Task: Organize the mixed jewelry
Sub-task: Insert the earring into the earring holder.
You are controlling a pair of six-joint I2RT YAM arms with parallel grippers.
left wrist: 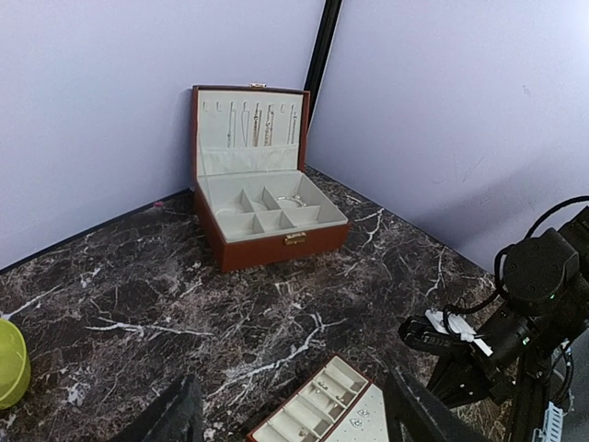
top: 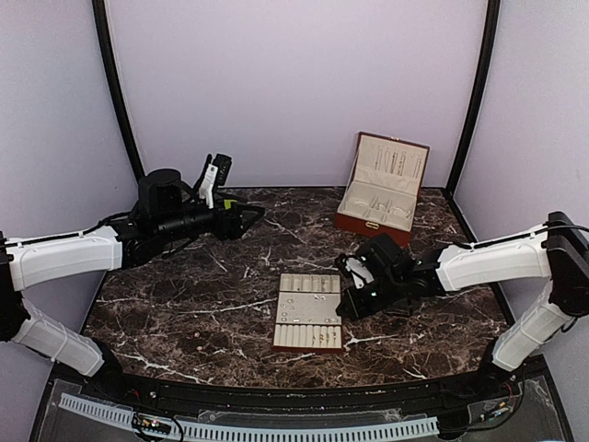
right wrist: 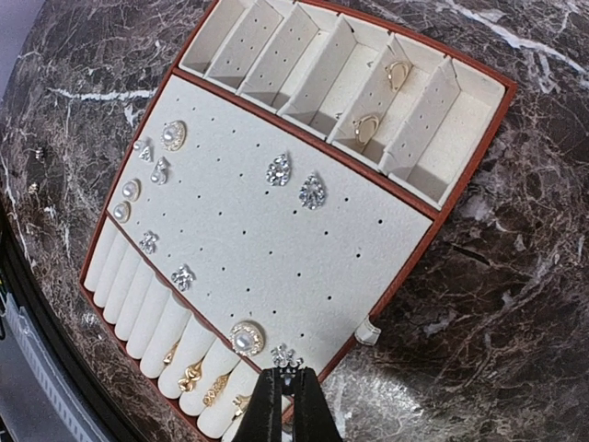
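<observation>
Right gripper point(right wrist: 285, 372), pinched shut on a stud point(right wrist: 285, 355) at the edge of the tray point(right wrist: 276, 249): I lower its post squarely into a free hole; left gripper point(left wrist: 291, 405) hangs open.

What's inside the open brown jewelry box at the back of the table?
Fine chains hang inside the lid of the jewelry box; a thin hoop lies in one compartment. The other compartments look bare. Whatever the lid's pocket holds is covered.

One slotted tray point(right wrist: 276, 249), one open jewellery box point(left wrist: 276, 244), one lime-green bowl point(left wrist: 9, 364); two teardrop studs point(right wrist: 278, 169), two gold hoops point(right wrist: 365, 129), two small round pearl studs point(right wrist: 131, 190).
</observation>
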